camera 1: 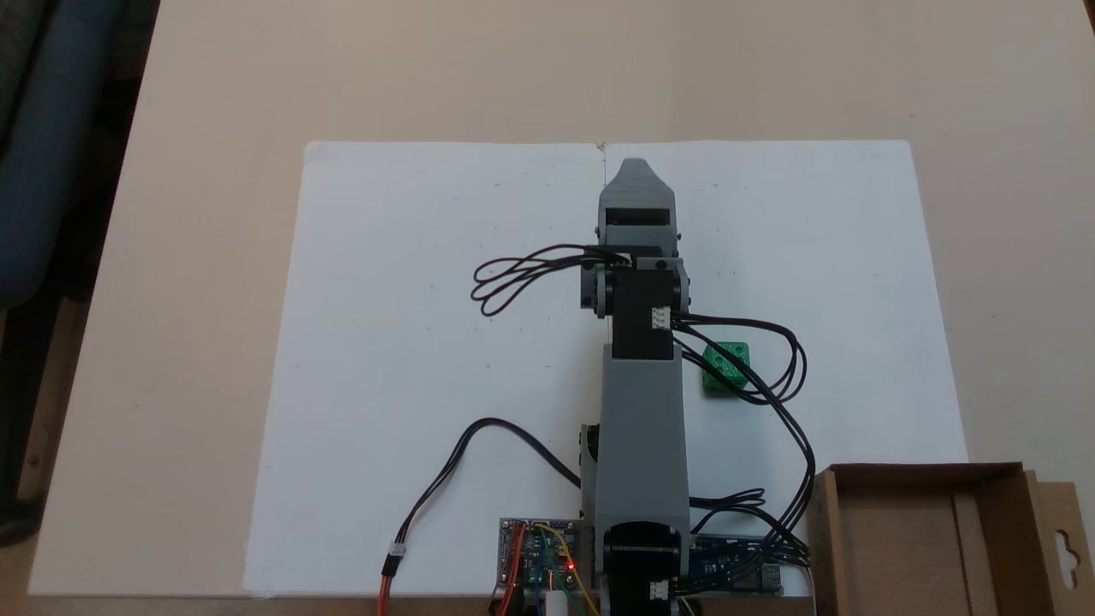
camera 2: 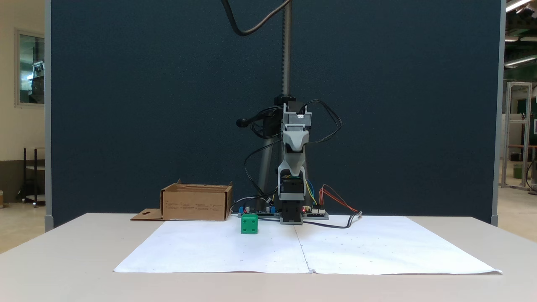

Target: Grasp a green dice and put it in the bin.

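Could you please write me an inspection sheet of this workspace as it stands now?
Surface: beige table with white paper sheets spread under the arm.
Job's things: green dice on the paper beside the arm, not held; cardboard box open, on the paper's corner, with nothing visible inside.
Clutter: nothing seen.
Gripper: gripper raised above the paper, away from the dice; partly open.
Cables: black cables loop off the arm, one passing over the dice in a fixed view; circuit boards at the base.
Surroundings: dark blue partition behind the table.
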Robot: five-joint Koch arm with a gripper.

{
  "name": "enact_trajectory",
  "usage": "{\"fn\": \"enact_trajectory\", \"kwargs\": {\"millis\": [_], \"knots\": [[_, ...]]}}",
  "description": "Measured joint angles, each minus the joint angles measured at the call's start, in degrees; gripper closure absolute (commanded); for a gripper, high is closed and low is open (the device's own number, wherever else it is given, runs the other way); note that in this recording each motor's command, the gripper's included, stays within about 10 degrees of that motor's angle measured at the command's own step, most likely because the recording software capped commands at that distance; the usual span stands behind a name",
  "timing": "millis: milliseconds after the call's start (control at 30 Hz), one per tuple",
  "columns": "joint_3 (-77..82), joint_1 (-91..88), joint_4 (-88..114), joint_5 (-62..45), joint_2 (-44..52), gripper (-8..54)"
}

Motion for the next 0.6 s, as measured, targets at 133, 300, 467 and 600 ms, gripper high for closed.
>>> {"fn": "enact_trajectory", "kwargs": {"millis": [133,300,467,600], "knots": [[0.00,0.00,11.95,-3.08,0.00,1.6],[0.00,4.66,18.90,-9.49,-0.09,1.6],[0.00,10.37,18.90,-14.24,-0.62,1.6],[0.00,12.83,18.63,-16.96,-4.13,1.7]]}}
